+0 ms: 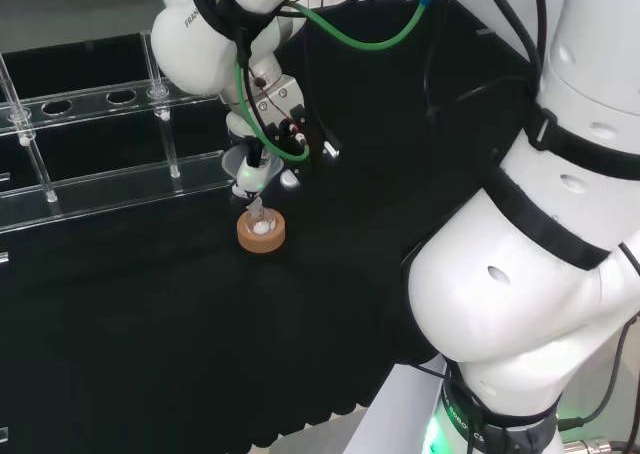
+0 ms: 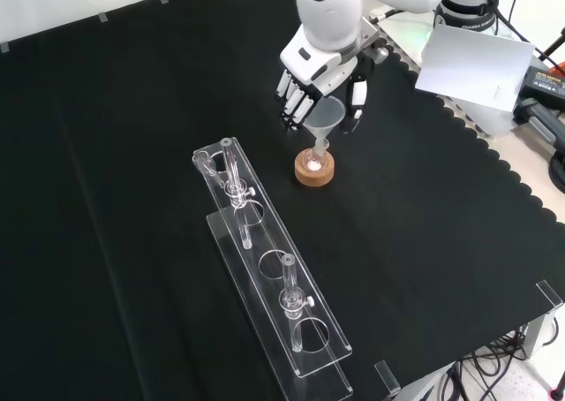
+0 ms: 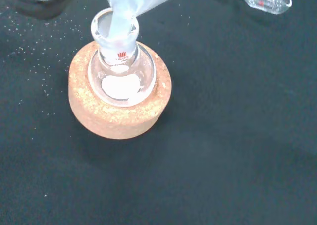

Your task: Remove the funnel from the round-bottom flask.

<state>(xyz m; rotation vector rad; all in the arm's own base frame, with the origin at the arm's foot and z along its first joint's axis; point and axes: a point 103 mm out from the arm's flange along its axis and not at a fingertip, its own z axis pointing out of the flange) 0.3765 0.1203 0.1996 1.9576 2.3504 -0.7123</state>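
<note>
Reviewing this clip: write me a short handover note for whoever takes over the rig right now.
Hand: fingers curled round the funnel, holding its cone.
Funnel: tilted, its stem tip inside the neck of the round-bottom flask.
Flask: upright in the cork ring on the black cloth, something white at its bottom.
Done: funnel grasped.
Left: bring the stem fully clear of the neck, then carry the funnel away and set it down.

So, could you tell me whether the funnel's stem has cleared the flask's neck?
No, the funnel stem sits inside the flask neck.
</note>
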